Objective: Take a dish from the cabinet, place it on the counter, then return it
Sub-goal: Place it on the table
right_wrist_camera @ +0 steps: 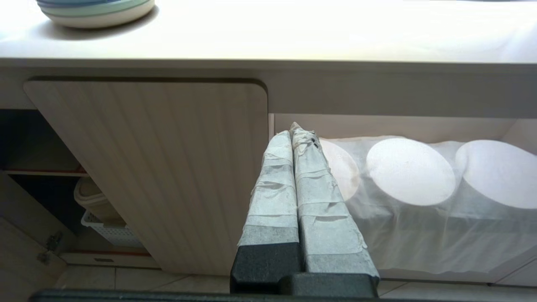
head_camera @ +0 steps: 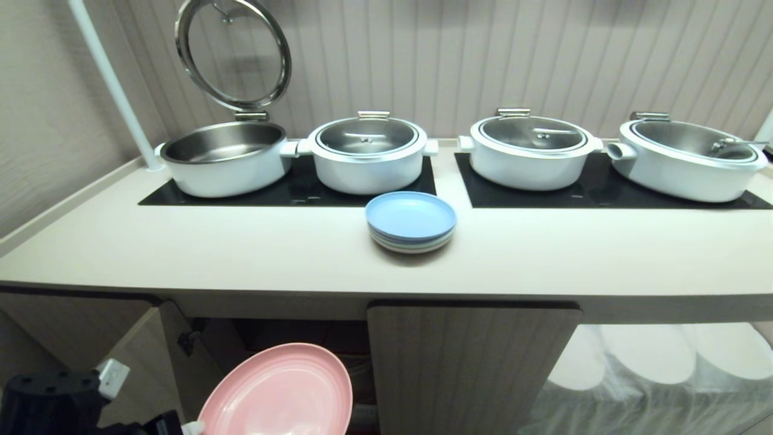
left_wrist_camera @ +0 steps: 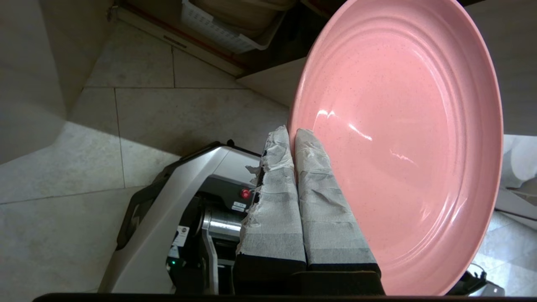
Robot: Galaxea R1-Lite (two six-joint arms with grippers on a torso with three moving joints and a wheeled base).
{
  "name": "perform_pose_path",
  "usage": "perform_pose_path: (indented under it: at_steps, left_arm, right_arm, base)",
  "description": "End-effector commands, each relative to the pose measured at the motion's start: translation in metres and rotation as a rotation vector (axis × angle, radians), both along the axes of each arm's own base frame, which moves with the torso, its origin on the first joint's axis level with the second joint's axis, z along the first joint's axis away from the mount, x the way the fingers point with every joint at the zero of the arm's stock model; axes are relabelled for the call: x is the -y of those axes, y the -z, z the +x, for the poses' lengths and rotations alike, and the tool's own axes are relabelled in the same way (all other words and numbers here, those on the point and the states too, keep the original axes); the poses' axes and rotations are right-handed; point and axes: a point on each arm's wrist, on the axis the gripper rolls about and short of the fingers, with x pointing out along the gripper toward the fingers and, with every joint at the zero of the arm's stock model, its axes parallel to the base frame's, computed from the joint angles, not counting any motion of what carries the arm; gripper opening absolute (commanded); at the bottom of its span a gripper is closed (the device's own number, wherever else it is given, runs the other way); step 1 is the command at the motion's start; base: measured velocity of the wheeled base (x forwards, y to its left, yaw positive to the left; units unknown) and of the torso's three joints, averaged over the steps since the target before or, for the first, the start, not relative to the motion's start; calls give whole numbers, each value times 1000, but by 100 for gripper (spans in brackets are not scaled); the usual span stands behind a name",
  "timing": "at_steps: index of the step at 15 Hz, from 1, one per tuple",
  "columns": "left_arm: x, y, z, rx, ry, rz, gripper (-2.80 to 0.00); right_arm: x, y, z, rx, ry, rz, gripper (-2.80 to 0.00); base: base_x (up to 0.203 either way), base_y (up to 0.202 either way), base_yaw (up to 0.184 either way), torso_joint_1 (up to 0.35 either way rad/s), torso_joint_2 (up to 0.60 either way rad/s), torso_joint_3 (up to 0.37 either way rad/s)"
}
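The pink dish hangs tilted on edge below the counter, in front of the open left side of the cabinet. My left gripper sits at the dish's lower left rim. In the left wrist view, the left gripper is shut on the rim of the dish, one taped finger on each face. My right gripper is shut with nothing in it, low in front of the closed cabinet door, and is outside the head view.
A blue-topped plate stack sits mid-counter. Several white pots stand on two black cooktop panels, the leftmost with its lid raised. The left cabinet door stands open. White-draped plates fill the right recess. A white basket sits inside the cabinet.
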Motion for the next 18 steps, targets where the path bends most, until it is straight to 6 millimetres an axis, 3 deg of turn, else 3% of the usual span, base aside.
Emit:
perform_pose_path:
  at_steps: [1,13,18]
  left_arm:
    - [0,-1,0,6,-3,-4,-280]
    - [0,-2,-1,12,-3,-7,-280]
    - [0,-1,-1,10,-3,-9,-280]
  right_arm:
    - [0,0,0,1,0,0,-280]
    - [0,0,0,1,0,0,-280]
    - [0,0,0,1,0,0,-280]
  base:
    - [0,0,0,169,-361,-182]
    - [0,0,0,160,-322,-163]
    - [0,0,0,8,-18,-6]
